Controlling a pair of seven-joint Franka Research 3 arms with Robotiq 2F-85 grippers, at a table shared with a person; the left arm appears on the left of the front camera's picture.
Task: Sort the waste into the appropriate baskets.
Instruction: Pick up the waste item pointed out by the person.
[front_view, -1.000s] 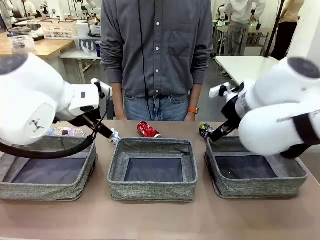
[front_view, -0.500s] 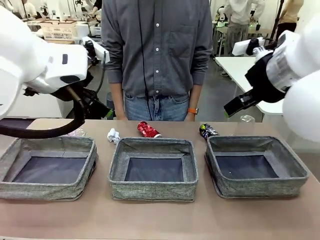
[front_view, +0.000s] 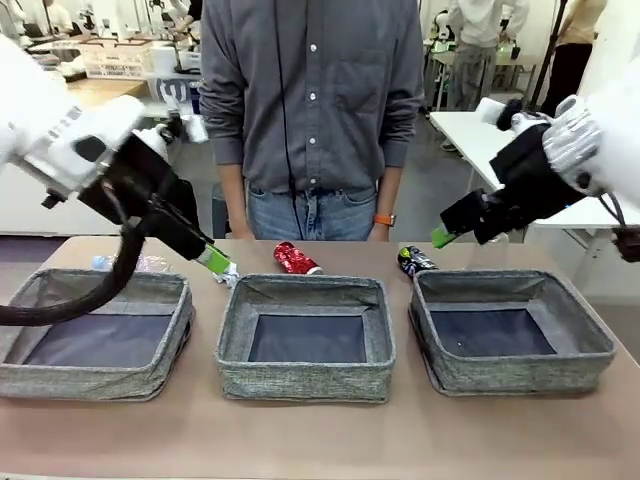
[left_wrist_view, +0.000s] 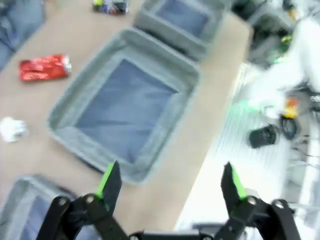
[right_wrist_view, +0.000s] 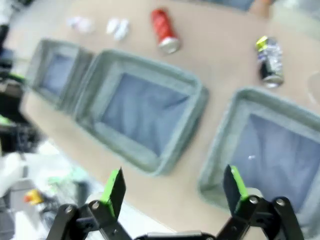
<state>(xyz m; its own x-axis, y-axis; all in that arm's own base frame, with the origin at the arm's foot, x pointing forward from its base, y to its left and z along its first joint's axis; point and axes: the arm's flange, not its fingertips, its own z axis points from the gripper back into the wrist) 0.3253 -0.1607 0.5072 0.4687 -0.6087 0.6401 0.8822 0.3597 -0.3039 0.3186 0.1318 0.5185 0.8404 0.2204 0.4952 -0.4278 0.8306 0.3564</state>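
Left pincer (left_wrist_view: 170, 179) and right pincer (right_wrist_view: 174, 184) hang released and empty over the desk (front_view: 320, 440); crushed red can (front_view: 296, 259) lies just above the middle basket (front_view: 305, 383) at frame centre.

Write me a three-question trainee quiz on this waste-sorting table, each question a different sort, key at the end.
1. True or false: the crushed red can lies inside the middle basket.
2. Pick one. The left gripper and right gripper are: A) both open, holding nothing; B) both shut on cans; C) one open, one shut on paper.
3. Fill the gap: the crushed dark can lies on the table just beyond the far left corner of the ____ basket.

Key
1. False: it lies on the table beyond that basket.
2. A.
3. Right basket.
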